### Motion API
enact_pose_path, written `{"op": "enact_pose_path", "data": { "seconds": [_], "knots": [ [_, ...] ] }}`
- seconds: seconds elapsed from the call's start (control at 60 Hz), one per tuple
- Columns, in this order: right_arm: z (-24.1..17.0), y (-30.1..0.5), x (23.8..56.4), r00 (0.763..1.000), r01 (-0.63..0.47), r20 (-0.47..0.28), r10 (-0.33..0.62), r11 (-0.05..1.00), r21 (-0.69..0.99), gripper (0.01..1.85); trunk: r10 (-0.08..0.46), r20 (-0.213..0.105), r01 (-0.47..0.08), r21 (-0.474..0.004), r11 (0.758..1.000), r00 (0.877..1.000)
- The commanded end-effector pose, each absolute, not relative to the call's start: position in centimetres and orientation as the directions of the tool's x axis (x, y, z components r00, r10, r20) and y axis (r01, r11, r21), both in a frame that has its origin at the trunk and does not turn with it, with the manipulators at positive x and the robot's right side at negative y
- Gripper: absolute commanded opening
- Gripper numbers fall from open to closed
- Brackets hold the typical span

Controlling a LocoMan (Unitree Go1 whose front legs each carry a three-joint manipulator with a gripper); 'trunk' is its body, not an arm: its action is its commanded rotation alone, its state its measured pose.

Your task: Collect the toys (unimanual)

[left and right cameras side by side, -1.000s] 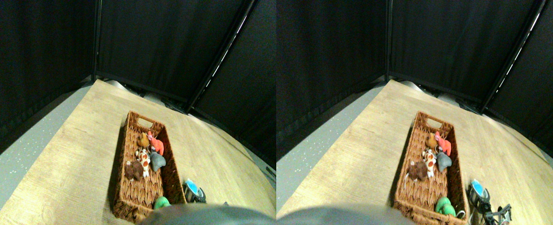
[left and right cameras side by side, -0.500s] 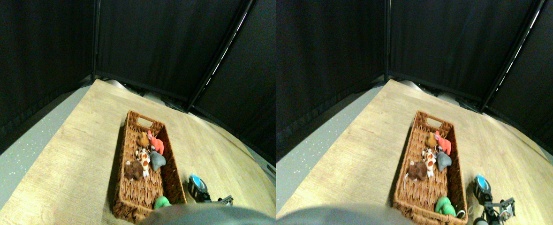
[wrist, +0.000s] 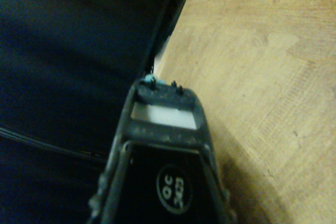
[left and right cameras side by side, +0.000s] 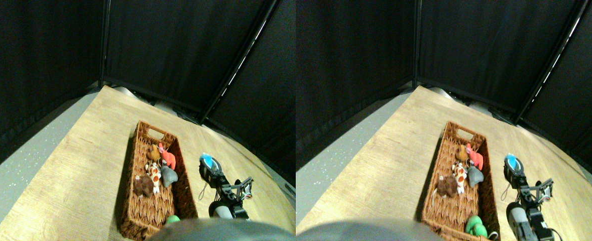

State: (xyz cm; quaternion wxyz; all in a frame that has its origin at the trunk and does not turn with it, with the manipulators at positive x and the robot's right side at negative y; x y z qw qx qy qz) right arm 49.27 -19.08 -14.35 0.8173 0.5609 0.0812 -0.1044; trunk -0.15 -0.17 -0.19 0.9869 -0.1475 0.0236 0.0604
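**Blue toy raised beside the basket**

My right gripper [left and right cameras side by side: 209, 165] is clenched on the small blue plush toy [left and right cameras side by side: 206, 160], off the wooden table [left and right cameras side by side: 75, 175], just beside the long brown woven basket [left and right cameras side by side: 131, 201], where orange, red, spotted, grey, brown and green plush toys [left and right cameras side by side: 153, 168] lie.

basket [left and right cameras side by side: 145, 213] on table [left and right cameras side by side: 75, 170], toys [left and right cameras side by side: 156, 168] inside, gripper [left and right cameras side by side: 208, 165] right of basket

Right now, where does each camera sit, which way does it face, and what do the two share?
Stereo pair: on the robot's body, looking forward and down at the basket of toys on the wood table; right gripper shows, carrying a blue toy.
Wrist: on the right manipulator, looking along the jaw frame toward the black curtain.
Shared: gripper, blue toy, table, curtain.
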Motion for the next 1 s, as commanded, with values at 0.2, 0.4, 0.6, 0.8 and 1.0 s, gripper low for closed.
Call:
{"op": "enact_pose_path", "data": {
  "seconds": [0.2,0.4,0.6,0.8,1.0],
  "knots": [
    [-11.7,-15.8,50.1,0.982,0.169,-0.188,0.025,0.337,0.926,0.06,0.166,-0.063,-0.178,-0.345,0.922,0.984],
    [-11.6,-13.3,50.4,0.972,0.138,-0.194,0.134,0.346,0.928,0.06,0.196,-0.063,-0.205,-0.373,0.905,0.979],
    [-11.6,-11.2,49.9,0.961,0.142,-0.211,0.179,0.334,0.932,0.06,0.221,-0.07,-0.23,-0.396,0.889,0.973],
    [-12.7,-10.2,49.7,0.951,0.157,-0.232,0.205,0.327,0.932,0.06,0.225,-0.074,-0.236,-0.4,0.886,0.971],
    [-12.9,-10.3,49.7,0.953,0.156,-0.228,0.199,0.321,0.934,0.06,0.214,-0.077,-0.227,-0.391,0.892,0.974]
  ]
}}
